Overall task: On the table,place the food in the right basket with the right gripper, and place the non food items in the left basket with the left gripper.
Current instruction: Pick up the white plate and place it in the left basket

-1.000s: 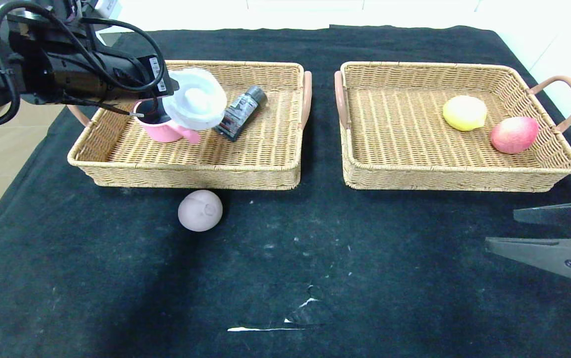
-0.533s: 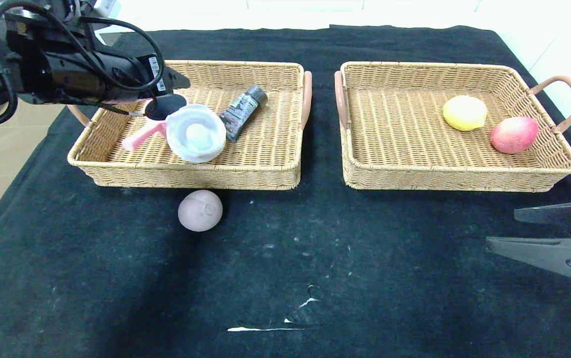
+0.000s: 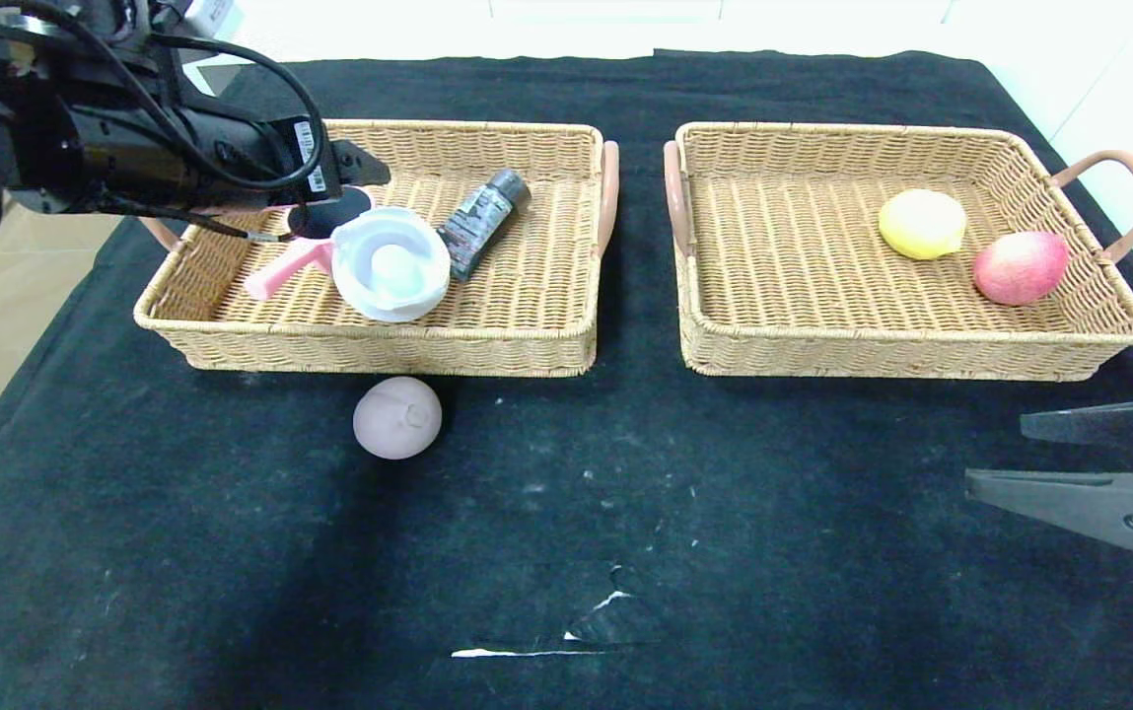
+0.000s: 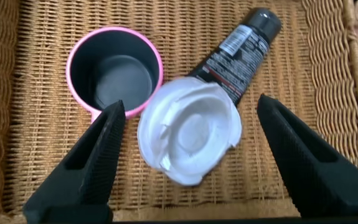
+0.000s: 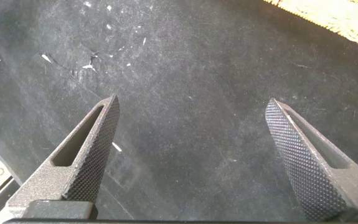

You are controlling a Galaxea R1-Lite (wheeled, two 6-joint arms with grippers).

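The left gripper [image 4: 188, 155] hovers with fingers spread over the left woven wicker basket [image 3: 527, 335], above the round white lid-like dish [image 3: 390, 262]. The right gripper [image 3: 1005, 456], also spread, waits near the black-clothed table's [image 3: 724, 552] right edge.

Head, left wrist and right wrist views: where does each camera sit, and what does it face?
Head view: above, facing forward and down at the table; both arms show.
Left wrist view: on the left arm, facing down into the left basket; open left tool frames the white dish.
Right wrist view: on the right arm, facing bare cloth; open right tool.
Shared: head and left wrist views both show the dish, pink pan and tube.
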